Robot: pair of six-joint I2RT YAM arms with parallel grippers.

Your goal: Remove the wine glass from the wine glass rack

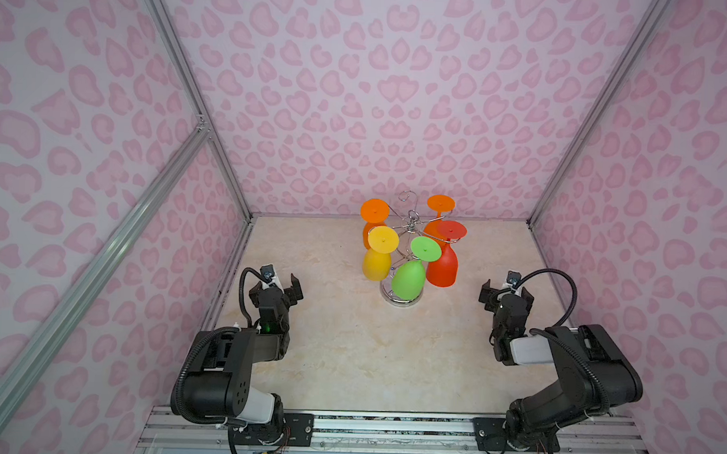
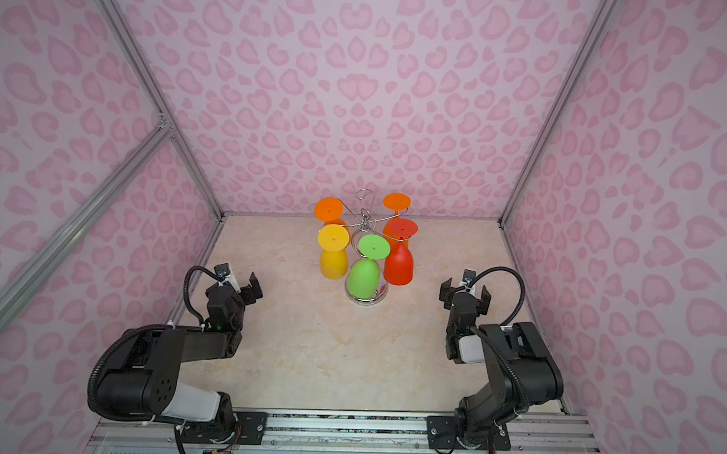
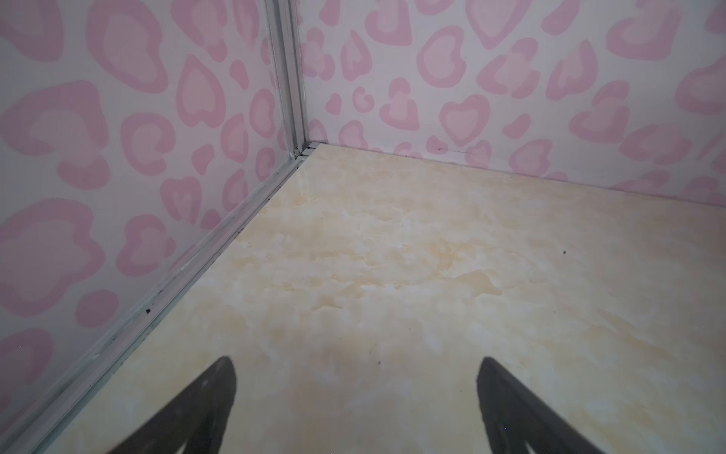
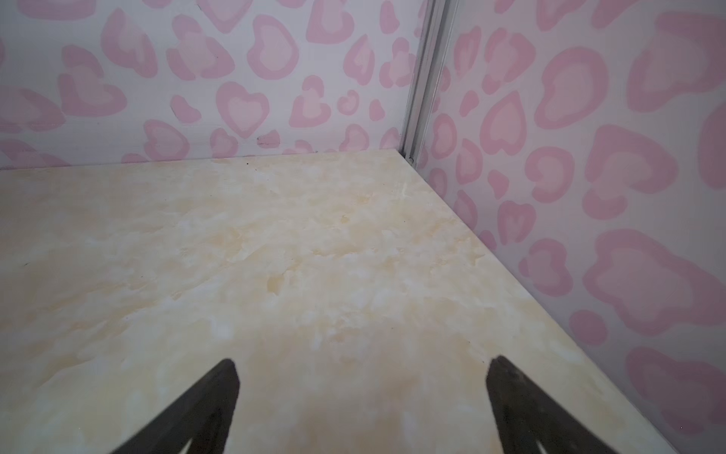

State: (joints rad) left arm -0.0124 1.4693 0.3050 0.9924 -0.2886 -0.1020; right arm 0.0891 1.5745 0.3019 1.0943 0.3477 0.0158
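Wine glasses (image 1: 442, 268) hang bowl-down, crowded, on the wine glass rack (image 1: 411, 226) near the worktop's (image 1: 349, 352) far edge. Left fingers (image 1: 295, 287) and right fingers (image 1: 485, 294) stand spread, empty. Pulling the green wine glass (image 1: 410, 279) out could bump neighbours or topple the rack.

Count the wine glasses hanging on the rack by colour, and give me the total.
orange glasses: 2
yellow glass: 1
green glass: 1
red glass: 1
Total: 5, all hanging upside down on the wine glass rack.
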